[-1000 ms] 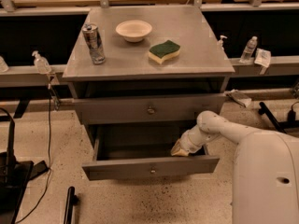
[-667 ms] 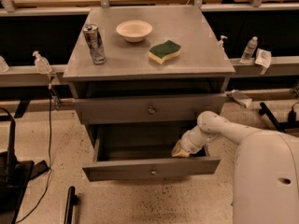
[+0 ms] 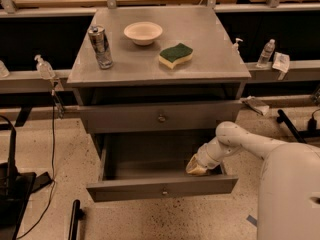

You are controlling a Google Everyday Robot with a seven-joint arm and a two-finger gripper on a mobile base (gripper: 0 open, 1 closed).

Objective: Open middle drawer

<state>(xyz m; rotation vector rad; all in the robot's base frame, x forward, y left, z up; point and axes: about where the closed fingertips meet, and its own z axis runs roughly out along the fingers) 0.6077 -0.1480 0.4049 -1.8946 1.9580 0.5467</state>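
The grey metal middle drawer (image 3: pixel 131 188), slim-fronted with a small round knob, stands pulled well out below the shut grey top drawer front (image 3: pixel 125 118), so the task appears essentially complete. The cream-tipped gripper (image 3: pixel 197 168) sits in the tray's right front corner; its grip cannot be told. The drawer is slightly further out than a second ago.

Dim warm overhead light, grey cabinet top (image 3: pixel 210 49) brightest, soft shadow inside the open middle drawer (image 3: pixel 162 190) where the gripper (image 3: pixel 196 168) sits at its right end, black recesses behind
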